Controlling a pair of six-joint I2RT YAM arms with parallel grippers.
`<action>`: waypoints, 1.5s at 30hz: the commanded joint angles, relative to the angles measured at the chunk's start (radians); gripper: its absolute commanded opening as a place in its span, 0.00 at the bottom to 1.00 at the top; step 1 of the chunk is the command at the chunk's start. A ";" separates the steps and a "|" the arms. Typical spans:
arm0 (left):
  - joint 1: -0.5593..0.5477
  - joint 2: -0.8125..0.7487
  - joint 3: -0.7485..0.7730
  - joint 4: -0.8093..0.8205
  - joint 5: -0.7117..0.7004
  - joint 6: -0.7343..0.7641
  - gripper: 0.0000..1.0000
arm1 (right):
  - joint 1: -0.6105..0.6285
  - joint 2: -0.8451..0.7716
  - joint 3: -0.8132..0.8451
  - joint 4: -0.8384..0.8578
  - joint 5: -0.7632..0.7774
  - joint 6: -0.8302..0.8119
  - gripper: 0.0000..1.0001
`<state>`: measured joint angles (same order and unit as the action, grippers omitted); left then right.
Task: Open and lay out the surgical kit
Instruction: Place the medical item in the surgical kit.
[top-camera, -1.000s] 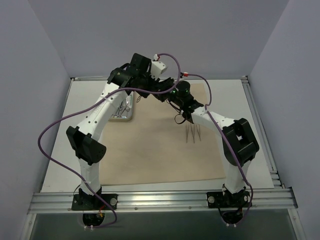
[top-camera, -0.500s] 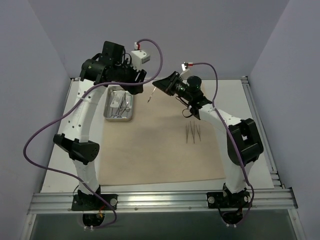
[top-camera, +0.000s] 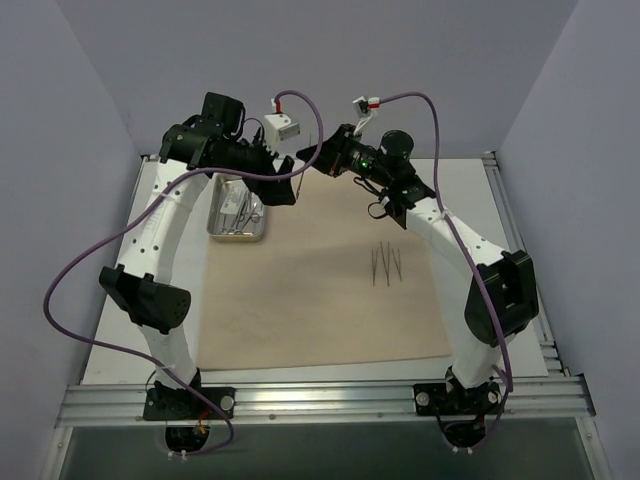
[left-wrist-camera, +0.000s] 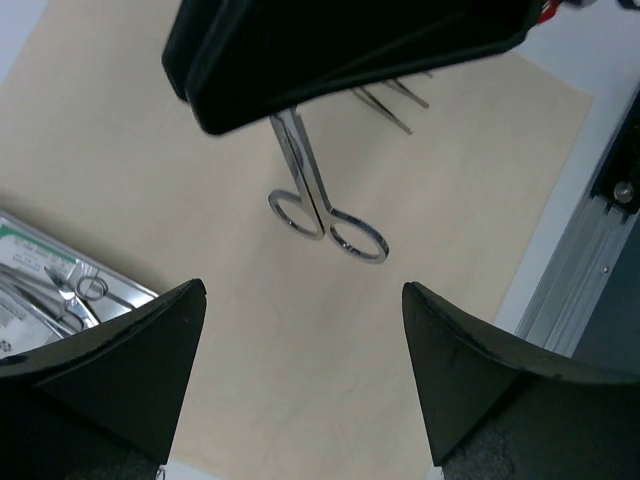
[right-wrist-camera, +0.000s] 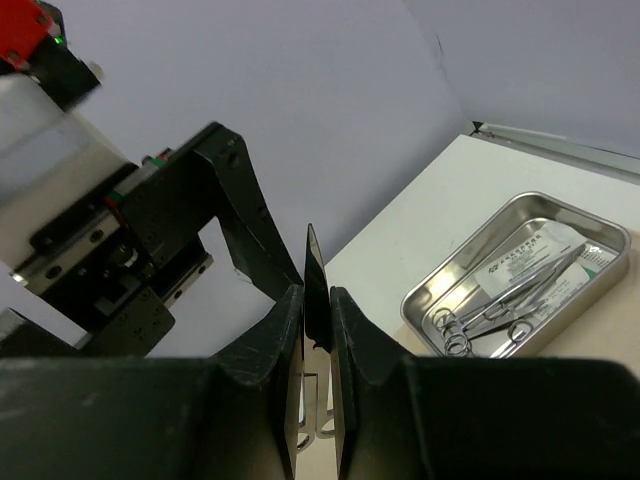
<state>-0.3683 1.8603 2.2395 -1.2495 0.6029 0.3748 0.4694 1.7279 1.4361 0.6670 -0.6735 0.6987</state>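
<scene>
The beige cloth wrap (top-camera: 320, 300) lies spread flat on the table. My right gripper (top-camera: 312, 158) is shut on the blades of steel scissors (right-wrist-camera: 314, 262), held high over the middle of the cloth's far edge with the ring handles (left-wrist-camera: 327, 218) hanging down. My left gripper (top-camera: 283, 185) is open and empty, just left of and below the scissors; in the left wrist view (left-wrist-camera: 302, 290) its jaws stand wide apart. The steel tray (top-camera: 238, 215) holds scissor-handled instruments (right-wrist-camera: 500, 300) and packets (right-wrist-camera: 535, 250). Thin tweezers (top-camera: 385, 265) lie on the cloth's right half.
The tray sits at the cloth's left edge near the back wall. Aluminium rails (top-camera: 320, 400) run along the table's front edge, and another down the right side (top-camera: 520, 250). Purple cables (top-camera: 90, 270) loop off both arms.
The two grippers, together over the cloth a second ago, have parted. My right gripper has lifted the scissors up and back. My left gripper swung left, open, and now sits beside them.
</scene>
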 joint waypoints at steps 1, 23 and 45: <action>0.012 0.005 0.081 0.075 0.142 -0.005 0.88 | 0.006 -0.050 0.020 0.033 -0.055 -0.037 0.00; 0.008 0.033 -0.007 0.335 0.109 -0.243 0.62 | 0.026 -0.071 0.001 0.112 -0.058 0.015 0.00; -0.047 -0.033 -0.248 0.308 -0.366 -0.571 0.02 | 0.025 -0.131 -0.045 -0.334 0.313 -0.129 0.47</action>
<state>-0.3847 1.8690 2.0224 -0.9325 0.5270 -0.0788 0.4927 1.6890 1.3956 0.4744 -0.5117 0.6407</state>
